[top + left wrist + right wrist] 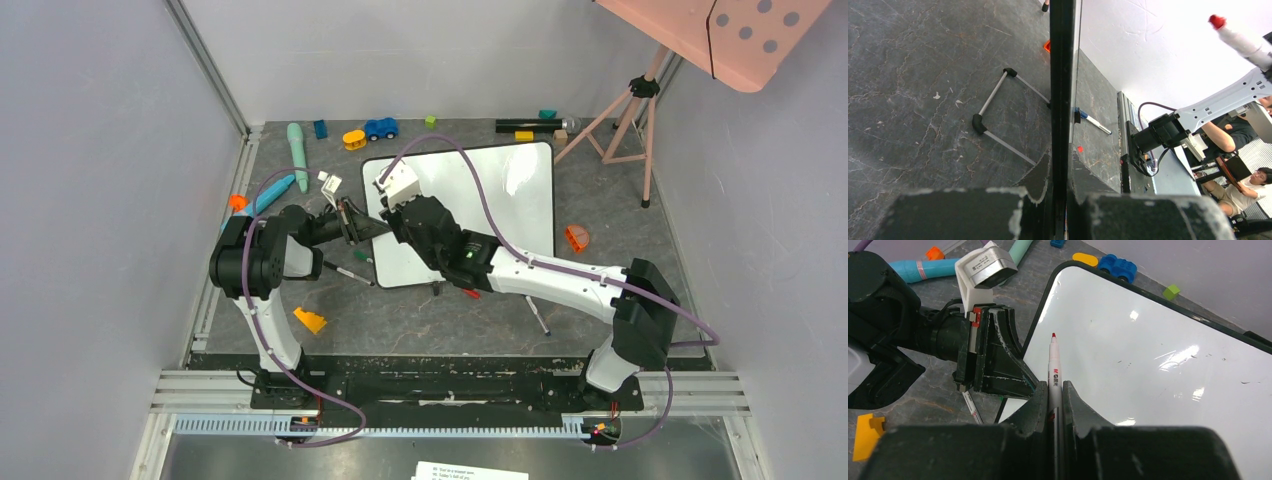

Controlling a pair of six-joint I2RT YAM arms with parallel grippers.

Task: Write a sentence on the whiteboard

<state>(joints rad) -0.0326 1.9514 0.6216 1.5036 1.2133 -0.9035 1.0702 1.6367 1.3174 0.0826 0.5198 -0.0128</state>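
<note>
Where two grippers meet one whiteboard [500,190], the left gripper [1060,202] pinches its black rim. The right gripper [1054,390] grips one red-tipped marker [1053,360] tightly.

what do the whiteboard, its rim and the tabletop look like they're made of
Whiteboard: glossy white coated panel, perhaps melamine or painted steel; it mirrors bright glare. Rim: matte black, probably plastic. Tabletop: dark grey with stone-like veining and slight sheen; laminate or real stone, unclear.
</note>
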